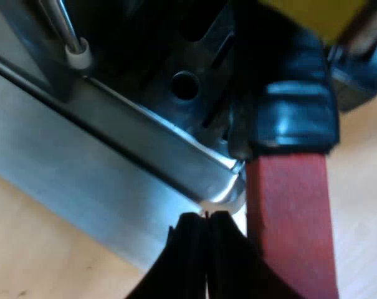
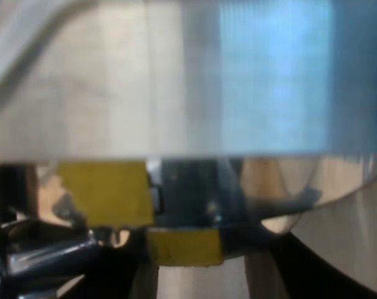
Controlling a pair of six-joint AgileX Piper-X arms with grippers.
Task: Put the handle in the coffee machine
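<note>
Glare streaks the steel espresso machine [image 1: 101, 168]; its recess lies in shadow.

The handle [image 1: 292, 187] has a glossy dark grip that ends in a flat red piece. It points out from the espresso machine [image 1: 113, 168], red end farthest from it, over a pale wooden surface. The grip passes just beside the rounded corner of the machine's brushed-metal front edge and runs into the shadowed recess above it. The metal holder is hidden there, so I cannot tell whether it is locked in.
</note>
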